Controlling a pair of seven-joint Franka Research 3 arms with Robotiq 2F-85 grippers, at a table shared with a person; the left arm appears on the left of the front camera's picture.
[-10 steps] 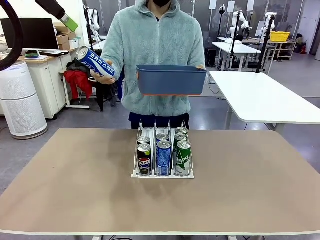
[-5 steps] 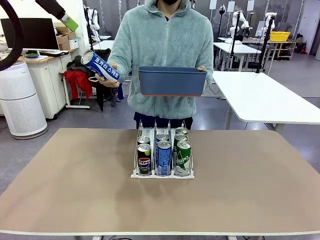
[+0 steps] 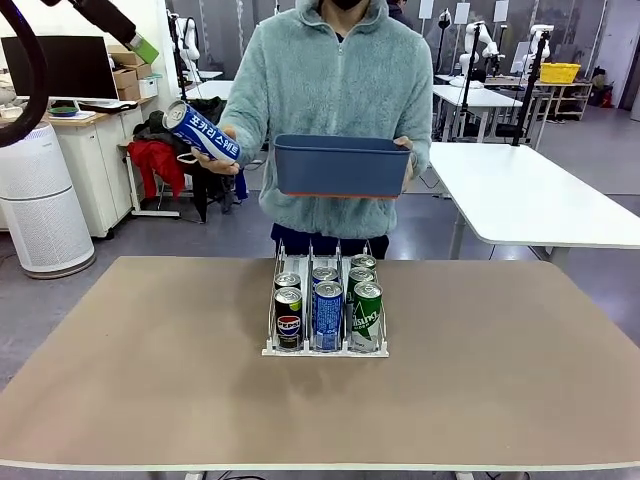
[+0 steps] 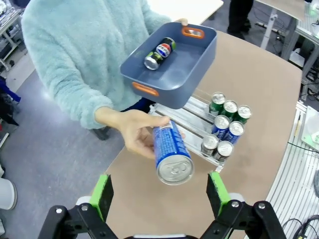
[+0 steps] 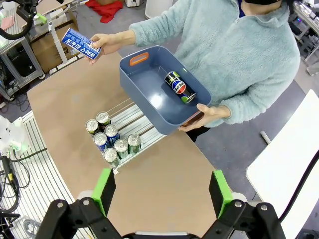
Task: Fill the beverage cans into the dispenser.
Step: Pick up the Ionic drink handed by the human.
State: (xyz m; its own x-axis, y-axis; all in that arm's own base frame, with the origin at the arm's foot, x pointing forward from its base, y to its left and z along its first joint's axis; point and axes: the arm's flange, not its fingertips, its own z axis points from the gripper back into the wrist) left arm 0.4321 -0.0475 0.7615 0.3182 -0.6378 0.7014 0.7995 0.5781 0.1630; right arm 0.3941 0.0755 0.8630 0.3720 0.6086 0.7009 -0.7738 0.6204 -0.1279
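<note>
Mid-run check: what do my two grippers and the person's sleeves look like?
The left gripper and right gripper have black bodies, each with two flat bright-green finger pads. A thick black cable loops beside the left arm. The person's sleeves are fuzzy pale-teal fleece, reaching to the wrist.

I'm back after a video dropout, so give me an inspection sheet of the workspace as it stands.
Surface: beige table, with the dispenser at its middle.
Job's things: dispenser holds seven cans, two, two and three per lane; person's hand holds out a blue-and-white can; held-up blue bin contains one Pepsi can.
Clutter: nothing seen.
Grippers: left gripper and right gripper, jaws open, holding nothing, high above the table.
Cables: black hose loops at upper left, off the table.
Surroundings: white table; white air purifier.
</note>
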